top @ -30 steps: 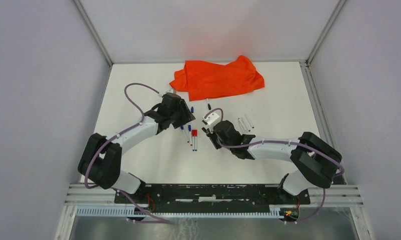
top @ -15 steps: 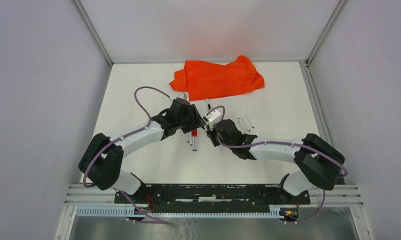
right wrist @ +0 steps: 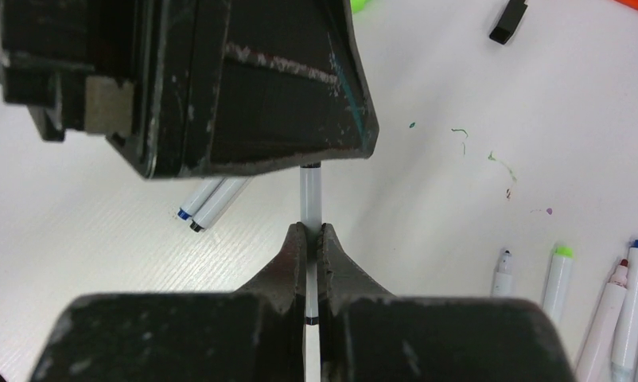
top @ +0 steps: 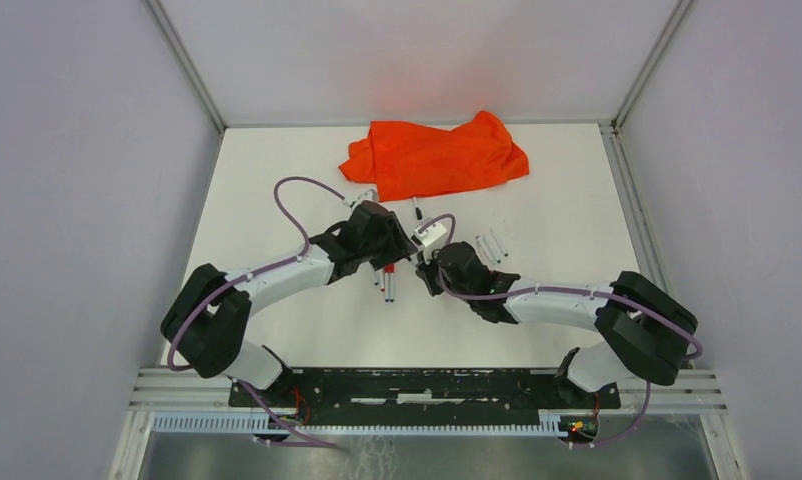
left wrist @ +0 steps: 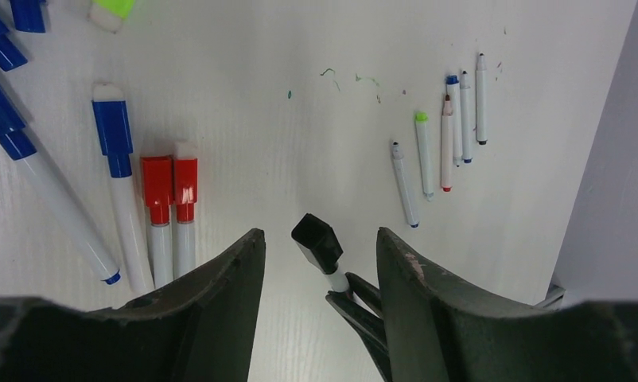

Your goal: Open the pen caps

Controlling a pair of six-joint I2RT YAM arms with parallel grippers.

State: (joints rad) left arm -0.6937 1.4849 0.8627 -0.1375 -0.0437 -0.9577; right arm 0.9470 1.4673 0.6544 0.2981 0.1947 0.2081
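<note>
The right gripper was pressed together on a white barrel, its two fingers pinching the thin tube from both sides with no gap showing. The barrel ran away from that grip towards the left gripper, whose jaws stood apart on either side of the black cap on the pen's end. In the left wrist view, bare table showed between the cap and each finger, so neither finger touched the cap. The two grippers met nose to nose above the middle of the table, a flat white surface with a faint grain. Just left of the held pen lay two pens side by side with red caps on, then several more with blue caps on, fanned out towards the left. Well to the right, six uncapped pens lay in a loose row, their coloured tips bare. A pen with its black cap on lay farther back. A few small ink marks in green dotted the white top. At the far edge lay a crumpled orange cloth. Plain pale grey walls closed in the table on three sides, with a metal frame at the corners.
</note>
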